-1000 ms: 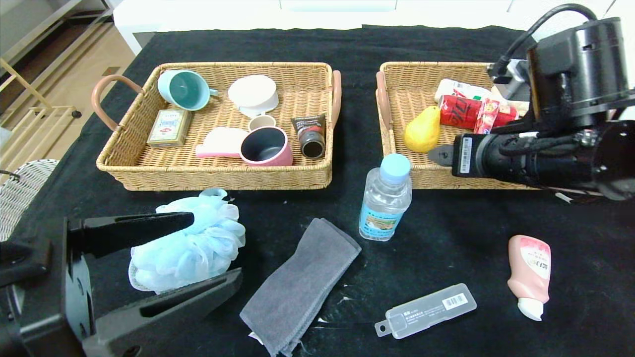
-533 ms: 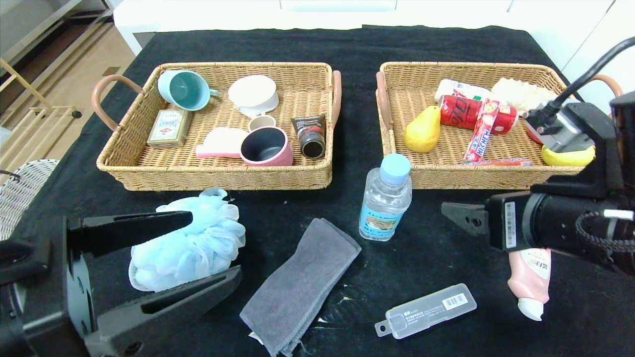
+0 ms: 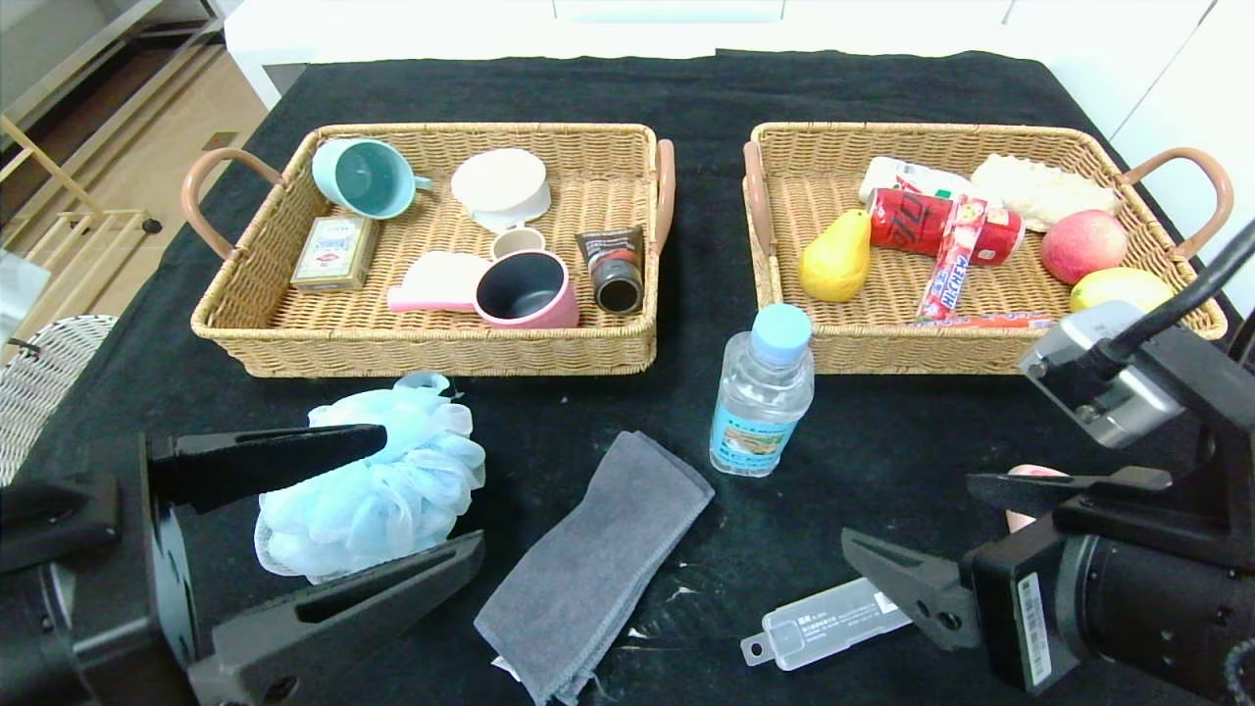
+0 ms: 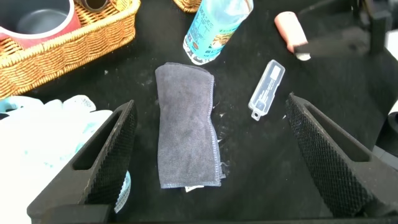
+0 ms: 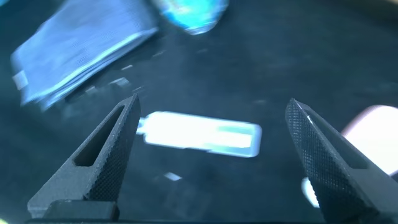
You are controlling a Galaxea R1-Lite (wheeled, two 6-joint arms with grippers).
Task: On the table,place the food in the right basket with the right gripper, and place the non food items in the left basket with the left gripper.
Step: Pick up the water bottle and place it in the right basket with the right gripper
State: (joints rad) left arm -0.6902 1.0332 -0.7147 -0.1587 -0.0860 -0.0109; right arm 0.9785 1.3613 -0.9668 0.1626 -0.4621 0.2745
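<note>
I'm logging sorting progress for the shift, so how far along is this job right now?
Done: the pear lies in the right basket. In hand: nothing; the right claw hangs open above the plastic case, the left claw open beside the bath pouf. Left: the water bottle for the right basket; pouf, towel, case and the mostly hidden pink tube for the left basket.

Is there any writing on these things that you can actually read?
No text here reads clearly.
Red packet in the right basket: large white lettering, not legible.
Candy stick: print too small.
Plastic case: lettering blurred.
Bottle label, card box, dark tube: too small.
</note>
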